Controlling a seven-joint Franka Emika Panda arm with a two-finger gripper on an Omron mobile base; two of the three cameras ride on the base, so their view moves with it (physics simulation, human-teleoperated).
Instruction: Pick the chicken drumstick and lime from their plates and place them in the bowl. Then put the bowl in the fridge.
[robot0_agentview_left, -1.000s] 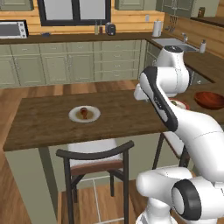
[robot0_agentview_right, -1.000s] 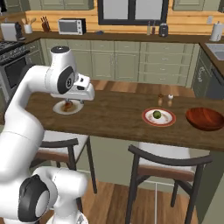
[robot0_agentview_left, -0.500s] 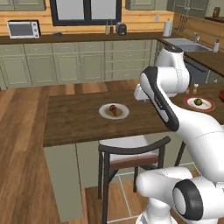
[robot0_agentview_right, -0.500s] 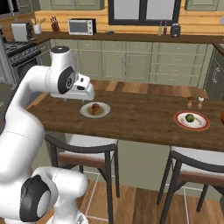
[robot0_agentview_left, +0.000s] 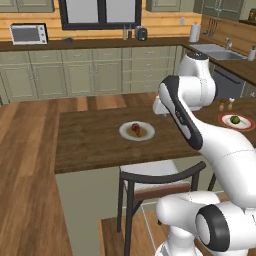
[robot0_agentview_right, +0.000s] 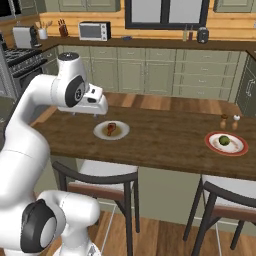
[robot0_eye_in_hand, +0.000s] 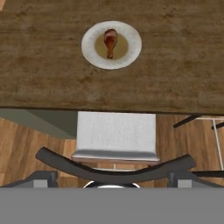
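Drumstick (robot0_eye_in_hand: 110, 42) lies on the plain white plate (robot0_eye_in_hand: 131, 54), mid-counter, bone end pointing toward the stool side in the hand view. Same piece reads in the left base view (robot0_agentview_left: 136, 129) and right base view (robot0_agentview_right: 111, 127). Lime (robot0_agentview_right: 225, 141) sits on the red-rimmed plate (robot0_agentview_right: 239, 150), well apart along the wooden counter (robot0_agentview_right: 165, 140), beside two small shakers (robot0_agentview_right: 229, 121).

Step in hand, by my reading: the approach to the first pick. Nothing lifted yet; both foods on their plates. My claw (robot0_eye_in_hand: 112, 178) hangs high, back over the stool (robot0_eye_in_hand: 116, 131) rather than over the plate. Tips sit far apart at the bottom of the hand view, so I take the claw as spread, with nothing between them.

Next move, as I judge it: carry the hand forward over the plate, then drop. Line the tips across the drumstick's narrow width. It is small and rounded; a shallow pinch could roll it off.
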